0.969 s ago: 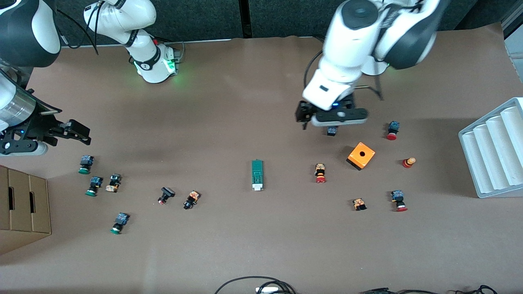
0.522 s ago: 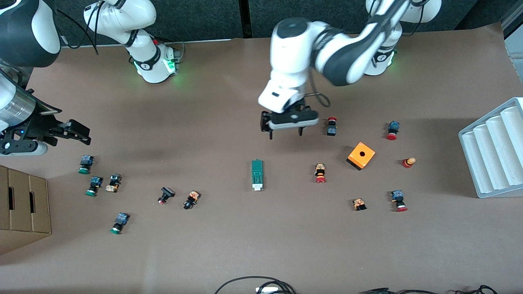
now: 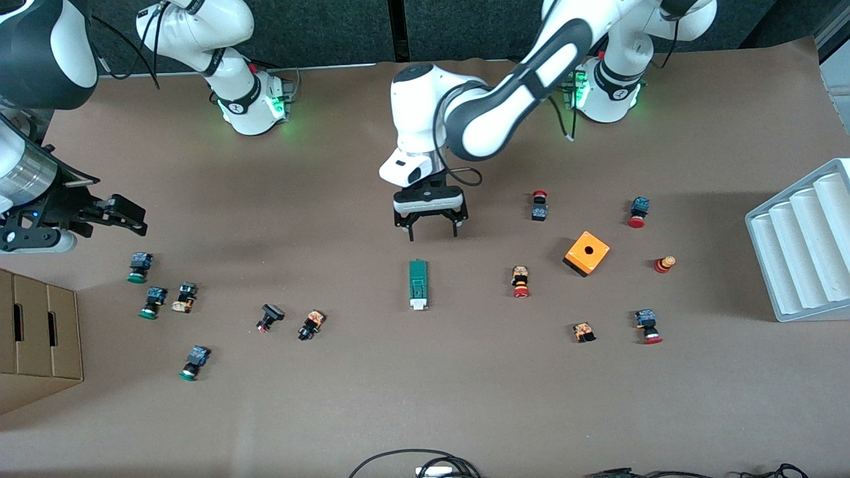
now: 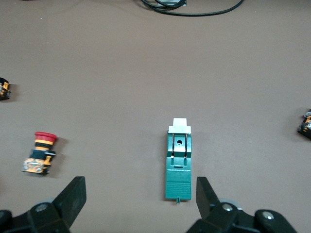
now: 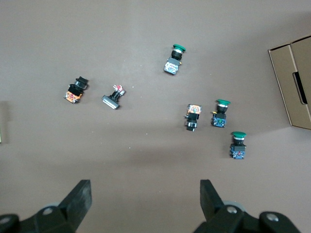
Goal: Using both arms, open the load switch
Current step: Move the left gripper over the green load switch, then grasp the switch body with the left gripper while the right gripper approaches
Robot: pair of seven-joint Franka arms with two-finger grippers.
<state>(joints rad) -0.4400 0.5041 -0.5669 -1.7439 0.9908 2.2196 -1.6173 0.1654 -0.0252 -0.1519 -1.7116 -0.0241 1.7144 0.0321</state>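
Note:
The load switch (image 3: 418,284) lies flat near the middle of the table, a slim dark-green block with its white piece at the end nearer the front camera. The left wrist view shows it lengthwise (image 4: 179,165). My left gripper (image 3: 433,232) hangs open over the table just off the switch's green end. In its wrist view the gripper (image 4: 140,191) holds nothing, and the switch lies close to one finger (image 4: 203,191). My right gripper (image 3: 136,220) waits open and empty over the right arm's end of the table, with several push buttons and the cardboard box in the right wrist view (image 5: 145,194).
An orange cube box (image 3: 587,253) and several red push buttons (image 3: 520,281) lie toward the left arm's end. Several green-capped buttons (image 3: 139,267) lie toward the right arm's end, by a cardboard box (image 3: 40,338). A white ribbed tray (image 3: 807,239) stands at the left arm's end.
The left arm has swung from above the orange box area toward the table's middle and lowered beside the load switch, still open. The right arm has not moved.

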